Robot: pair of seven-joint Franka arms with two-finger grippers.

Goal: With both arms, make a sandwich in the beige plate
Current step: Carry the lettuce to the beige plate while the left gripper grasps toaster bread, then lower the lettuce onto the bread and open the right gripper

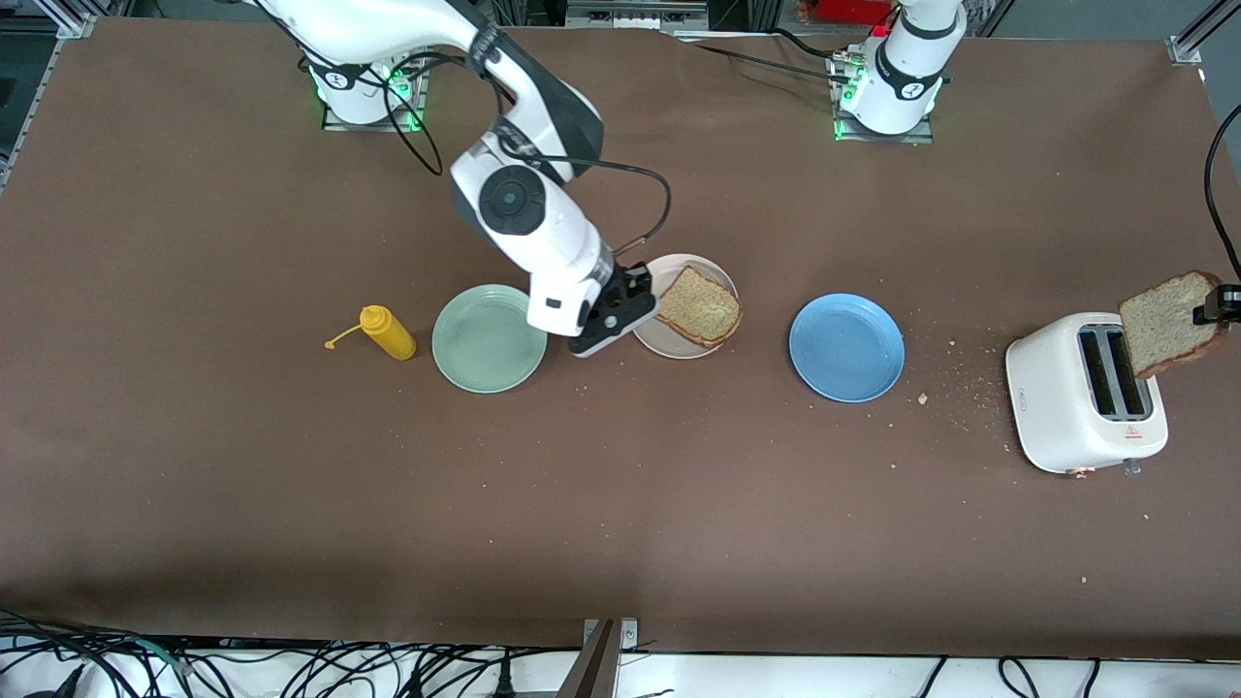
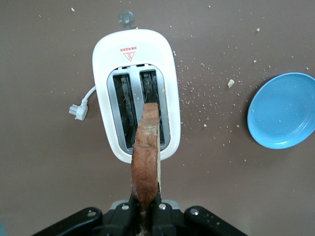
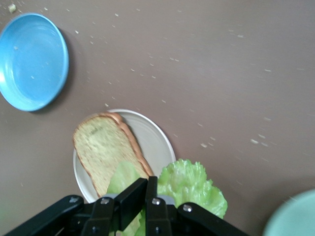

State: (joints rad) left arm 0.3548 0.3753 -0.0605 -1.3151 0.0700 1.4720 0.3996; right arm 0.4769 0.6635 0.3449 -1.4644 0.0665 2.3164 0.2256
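On a brown table, roughly midway along it, sits the beige plate (image 1: 669, 341) with one slice of toast (image 1: 700, 306) lying flat on it: the bottom layer of the sandwich looks done, and the lettuce and top slice are not yet placed. The right gripper (image 1: 620, 312) hangs just over the plate's rim on the side toward the right arm's end of the table, its claw pressed shut on a lettuce leaf (image 3: 189, 184). The left gripper (image 1: 1224, 302) is at the left arm's end of the table, over the toaster (image 1: 1081, 393), its claw pinching a second slice (image 1: 1166, 320) on edge just above the slots. What seems left: lay the leaf on the plated toast, then carry the second slice across and set it on top. An empty mint plate (image 1: 488, 338) sits beside the beige one toward the right arm's end, a yellow bottle (image 1: 387, 332) past that, and an empty blue plate (image 1: 846, 347) lies between the beige plate and the toaster. The front view hides the lettuce under the right arm; only the right wrist view shows the leaf, overlapping the toast and plate rim. The left wrist view alone shows the closed fingers (image 2: 123, 214) on the slice's crust, both slots empty, and the loose plug (image 2: 78, 111).
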